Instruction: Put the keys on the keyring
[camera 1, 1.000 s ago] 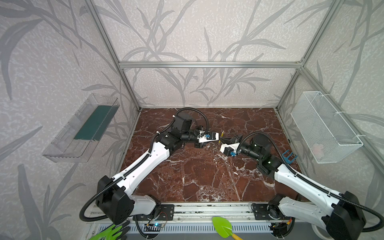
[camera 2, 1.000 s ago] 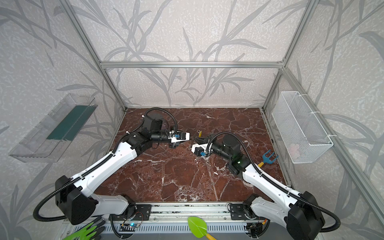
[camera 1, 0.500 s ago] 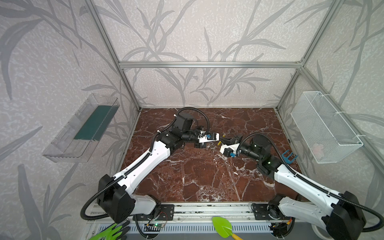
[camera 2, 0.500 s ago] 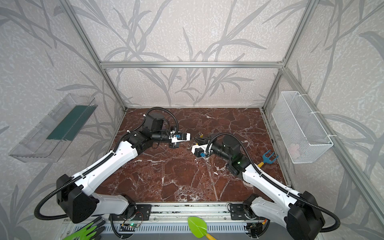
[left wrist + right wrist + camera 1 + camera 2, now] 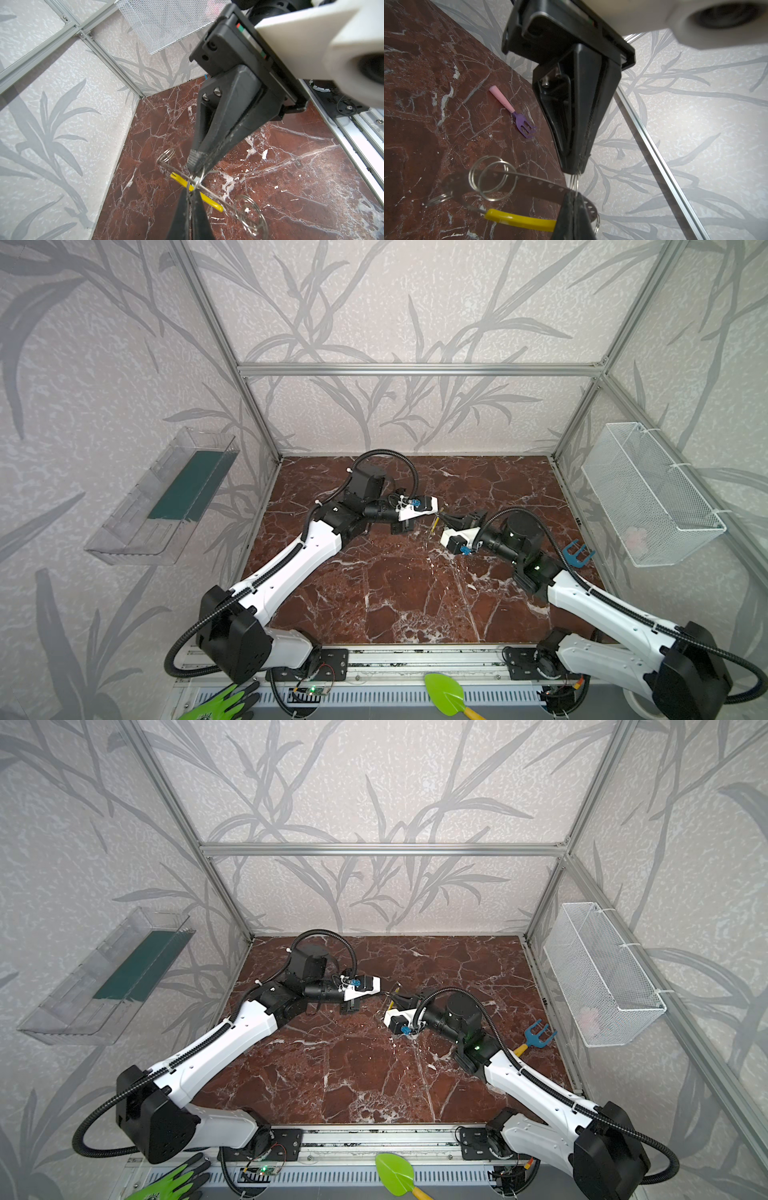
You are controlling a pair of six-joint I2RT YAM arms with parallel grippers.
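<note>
The keyring [image 5: 519,220] is held above the desk [image 5: 395,593] at mid-frame in both top views, clamped by the closed right tool [image 5: 572,195], while a small wire ring [image 5: 576,182] is pinched by the closed left tool [image 5: 574,170].

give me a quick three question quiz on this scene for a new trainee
1. True or false: the left gripper and the right gripper both have open jaws.
2. What colour is the sleeve on the keyring? a) red b) yellow c) blue
3. Fill in: the toy fork lying on the table has a ___ handle.

Key
1. False: both are shut, the left pinching a thin wire ring and the right gripping the keyring.
2. b
3. pink
</note>
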